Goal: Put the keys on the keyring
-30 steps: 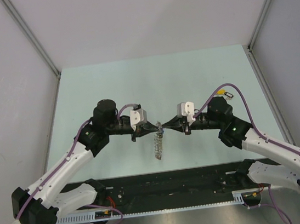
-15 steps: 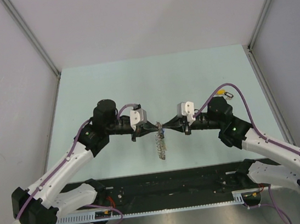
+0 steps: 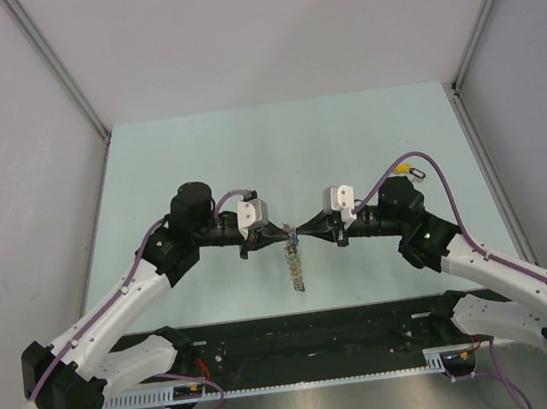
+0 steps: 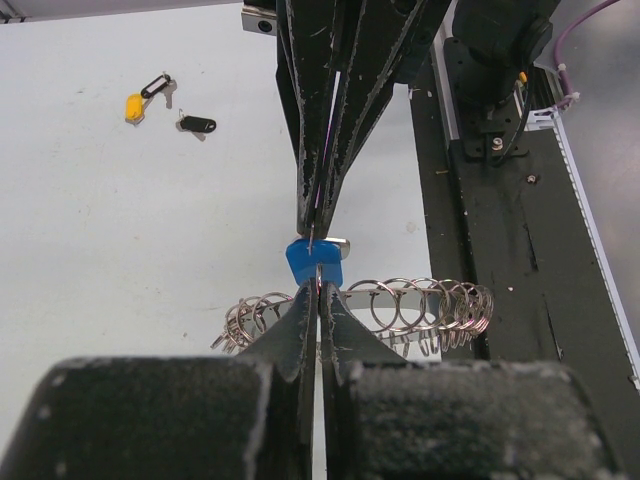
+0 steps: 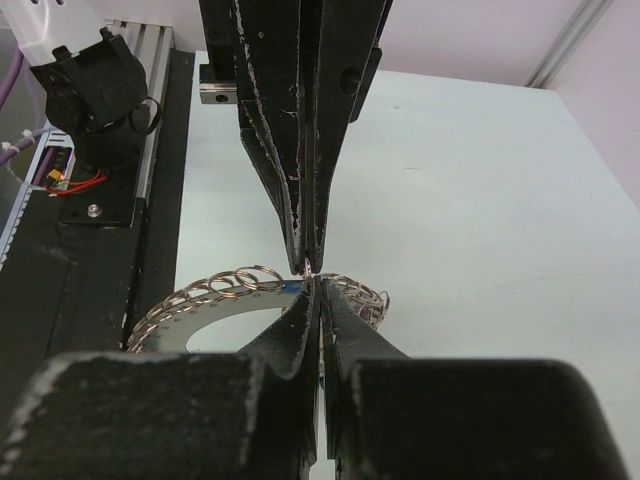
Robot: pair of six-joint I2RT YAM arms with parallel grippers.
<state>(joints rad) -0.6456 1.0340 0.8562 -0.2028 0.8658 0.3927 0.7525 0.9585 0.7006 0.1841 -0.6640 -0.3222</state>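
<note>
The keyring, a silver band edged with small wire loops, hangs edge-on between the two arms. My left gripper is shut on its top edge; in its wrist view the left gripper pinches among the keyring's loops. My right gripper meets it tip to tip, shut on a blue-tagged key pressed against the keyring. That key's blue tag shows plainly at the right gripper's tips. A yellow-tagged key and a black-tagged key lie on the table.
The yellow-tagged key and the black-tagged key lie just behind the right arm's wrist. A black rail with cables runs along the near edge. Grey walls with metal posts enclose the pale table.
The hanging keyring has swung from leaning lower-left to nearly straight down and looks narrower. Both grippers stay shut, tip to tip, in the same place.
</note>
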